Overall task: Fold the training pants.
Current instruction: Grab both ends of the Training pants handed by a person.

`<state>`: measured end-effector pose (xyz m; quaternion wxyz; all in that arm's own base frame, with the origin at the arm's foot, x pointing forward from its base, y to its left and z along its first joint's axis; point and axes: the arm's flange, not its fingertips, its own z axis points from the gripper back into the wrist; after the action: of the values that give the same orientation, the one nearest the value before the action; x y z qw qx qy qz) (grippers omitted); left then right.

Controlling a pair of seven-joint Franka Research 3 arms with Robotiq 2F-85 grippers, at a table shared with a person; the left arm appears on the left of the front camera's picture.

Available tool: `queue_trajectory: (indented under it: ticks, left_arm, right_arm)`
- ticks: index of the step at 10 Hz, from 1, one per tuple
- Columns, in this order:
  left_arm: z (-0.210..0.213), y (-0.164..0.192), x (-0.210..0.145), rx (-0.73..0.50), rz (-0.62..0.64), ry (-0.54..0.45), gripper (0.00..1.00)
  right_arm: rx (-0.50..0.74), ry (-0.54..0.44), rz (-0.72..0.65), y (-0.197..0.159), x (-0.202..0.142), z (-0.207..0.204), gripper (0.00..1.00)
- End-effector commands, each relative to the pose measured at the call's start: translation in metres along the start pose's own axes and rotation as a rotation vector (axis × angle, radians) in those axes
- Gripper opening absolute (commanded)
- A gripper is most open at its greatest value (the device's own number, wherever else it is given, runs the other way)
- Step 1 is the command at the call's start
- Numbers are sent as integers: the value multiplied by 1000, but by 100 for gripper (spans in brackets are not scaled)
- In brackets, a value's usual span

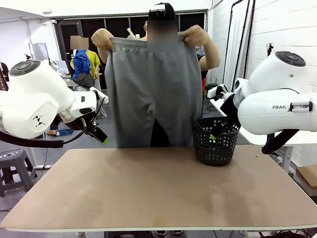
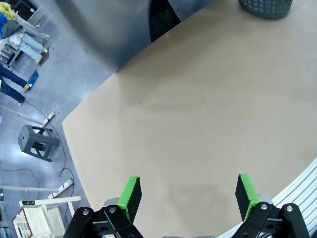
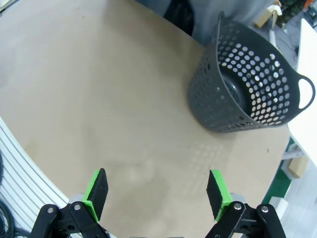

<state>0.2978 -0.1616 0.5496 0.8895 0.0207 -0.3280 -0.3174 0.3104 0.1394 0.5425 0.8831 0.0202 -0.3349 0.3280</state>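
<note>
The person's hands (image 1: pixel 101 38) hold the training pants (image 1: pixel 151 89) up at the far edge. My left gripper (image 2: pixel 188 191) and right gripper (image 3: pixel 157 188) gape wide, empty. Laid too far right, I judge the pants could drape over the basket (image 1: pixel 215 146) and snag.

The front view looks across the table (image 1: pixel 148 193) at the person (image 1: pixel 210 51); both wrist views look down on table and basket (image 1: pixel 215 145).
</note>
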Motion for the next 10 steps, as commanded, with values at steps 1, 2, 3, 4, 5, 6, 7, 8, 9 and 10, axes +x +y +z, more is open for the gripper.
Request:
queue_trajectory:
  ticks: [1,2,3,4,5,6,7,8,9,10]
  left_arm:
    - [-1,2,1,-5,-12,-8,100]
    - [-1,2,1,-5,-12,-8,100]
    - [-1,2,1,-5,-12,-8,100]
    - [-1,2,1,-5,-12,-8,100]
    - [-1,2,1,-5,-12,-8,100]
    - [-1,2,1,-5,-12,-8,100]
    - [-1,2,1,-5,-12,-8,100]
    - [-1,2,1,-5,-12,-8,100]
    - [-1,2,1,-5,-12,-8,100]
    - [-1,2,1,-5,-12,-8,100]
  right_arm:
    - [0,0,0,0,0,-1,100]
    - [0,0,0,0,0,-1,100]
    - [0,0,0,0,0,-1,100]
    - [0,0,0,0,0,-1,100]
    - [0,0,0,0,0,-1,100]
    - [0,0,0,0,0,-1,100]
    - [0,0,0,0,0,-1,100]
    - [0,0,0,0,0,-1,100]
    - [0,0,0,0,0,-1,100]
    - [0,0,0,0,0,-1,100]
